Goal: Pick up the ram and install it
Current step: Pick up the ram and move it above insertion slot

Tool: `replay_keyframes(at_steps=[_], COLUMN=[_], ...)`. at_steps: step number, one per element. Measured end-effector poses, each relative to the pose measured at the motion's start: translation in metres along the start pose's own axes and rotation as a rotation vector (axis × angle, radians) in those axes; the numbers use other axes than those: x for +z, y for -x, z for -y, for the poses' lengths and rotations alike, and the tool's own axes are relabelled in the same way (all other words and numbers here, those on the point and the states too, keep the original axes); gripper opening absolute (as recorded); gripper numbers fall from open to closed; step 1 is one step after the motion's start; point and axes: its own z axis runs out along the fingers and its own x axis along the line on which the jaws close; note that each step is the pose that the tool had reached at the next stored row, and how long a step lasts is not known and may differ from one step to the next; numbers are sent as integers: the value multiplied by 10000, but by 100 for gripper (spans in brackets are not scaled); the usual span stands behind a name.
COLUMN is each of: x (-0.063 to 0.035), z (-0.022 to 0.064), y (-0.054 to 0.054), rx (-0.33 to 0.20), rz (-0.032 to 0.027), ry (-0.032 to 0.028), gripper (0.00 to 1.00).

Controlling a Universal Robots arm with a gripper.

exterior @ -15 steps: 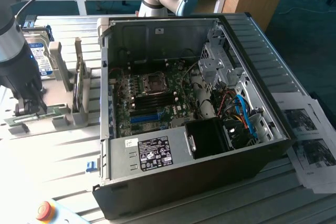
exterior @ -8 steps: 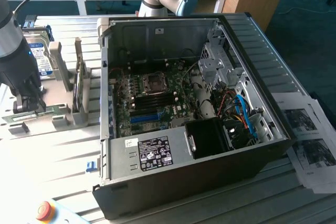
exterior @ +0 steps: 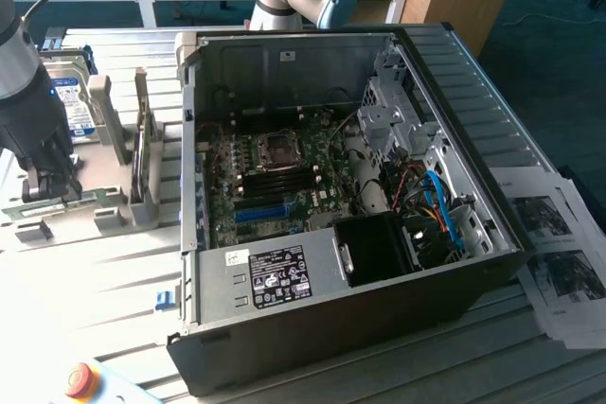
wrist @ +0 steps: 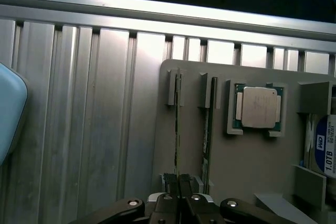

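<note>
The claw (wrist: pixel 177 182) is clenched on the ram (wrist: pixel 177 124), its two dark fingertips (wrist: pixel 170 180) pressed to either face of the thin green board at the near end. The ram hangs on edge from the claw above the grey holder (wrist: pixel 252 171), out of its narrow groove. It is judged already lifted clear. The holder's edge-up seating appears deliberate: it offers both flat faces to a pinch from above and keeps the contact edge off the holder's floor. A second stick (wrist: pixel 206 129) stands parallel in the holder's next groove, just beside the ram and apart from the fingertips, so the narrow grip has room. Further along the holder, a processor (wrist: pixel 257 107) lies flat in a square recess, and a hard drive (wrist: pixel 325 150) with a blue-white label sits at the holder's end. The holder rests on the ribbed metal surface (wrist: pixel 105 103). To the exterior view's right of the holder, the computer case (exterior: pixel 473 139) lies open on its side. Its motherboard (exterior: pixel 284 153) faces up, with the long black memory slots (exterior: pixel 279 179) exposed and, as far as can be told, unoccupied.
</note>
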Motion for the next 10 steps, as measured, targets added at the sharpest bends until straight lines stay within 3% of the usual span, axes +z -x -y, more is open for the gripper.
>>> replay_keyframes(at_steps=[4,8,10], x=[-6,-15,-16], z=[2,10,10], y=[0,1,1], rx=[3,10,13], rz=[1,7,7], ry=[38,132,147], gripper=[12,12,12])
